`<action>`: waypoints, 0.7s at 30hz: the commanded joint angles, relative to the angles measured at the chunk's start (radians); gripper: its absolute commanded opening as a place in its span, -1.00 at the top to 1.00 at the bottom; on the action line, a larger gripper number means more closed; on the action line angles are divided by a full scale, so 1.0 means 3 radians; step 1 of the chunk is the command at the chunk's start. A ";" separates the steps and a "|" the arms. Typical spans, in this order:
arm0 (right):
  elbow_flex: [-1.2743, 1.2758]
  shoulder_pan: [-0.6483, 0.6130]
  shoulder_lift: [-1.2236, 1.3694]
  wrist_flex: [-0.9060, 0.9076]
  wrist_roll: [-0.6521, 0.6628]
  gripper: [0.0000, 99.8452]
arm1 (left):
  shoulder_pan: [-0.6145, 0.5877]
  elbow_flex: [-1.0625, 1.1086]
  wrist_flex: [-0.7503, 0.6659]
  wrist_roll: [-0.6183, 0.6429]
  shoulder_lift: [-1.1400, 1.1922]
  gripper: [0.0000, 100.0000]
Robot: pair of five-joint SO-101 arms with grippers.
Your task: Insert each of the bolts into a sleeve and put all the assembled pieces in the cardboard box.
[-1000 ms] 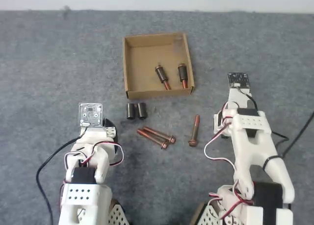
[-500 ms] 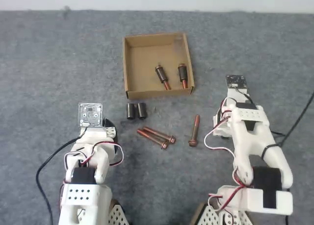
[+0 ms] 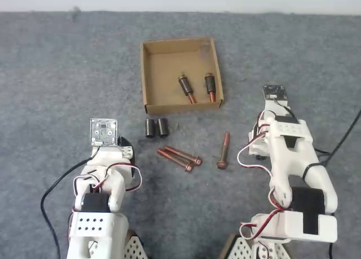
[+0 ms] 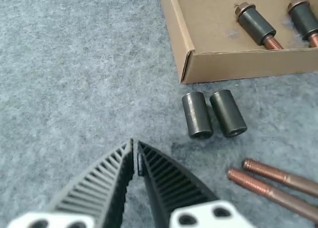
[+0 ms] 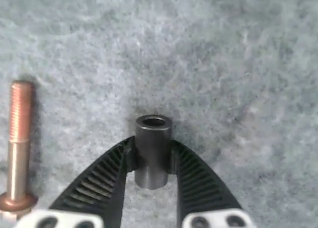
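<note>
My right gripper [image 5: 153, 144] is shut on a black sleeve [image 5: 153, 156], held just above the grey carpet, with one copper bolt [image 5: 19, 143] lying beside it. From above, that bolt [image 3: 224, 150] lies left of my right arm [image 3: 285, 143]. Two more bolts [image 3: 179, 157] lie side by side mid-table, and two loose sleeves [image 3: 157, 127] stand in front of the cardboard box [image 3: 148, 73]. Two assembled pieces [image 3: 197, 88] lie in the box. My left gripper [image 4: 135, 147] is shut on nothing, short of the loose sleeves [image 4: 212, 114] and the box wall [image 4: 248, 65].
The grey carpet covers the whole table, with open room left of the box and around my left arm [image 3: 101, 180]. A black cable [image 3: 344, 149] runs off at the right edge. The pair of bolts [image 4: 278, 183] lies beside the left gripper.
My right arm has shifted slightly, its wrist swinging a little right and back while its lower part changed pose. The left arm and the loose parts have not moved.
</note>
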 commanded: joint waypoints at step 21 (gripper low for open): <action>-0.0133 0.0499 -0.0284 0.0090 -0.0036 0.98 | 0.0005 -0.1266 0.1279 0.0261 0.0020 0.98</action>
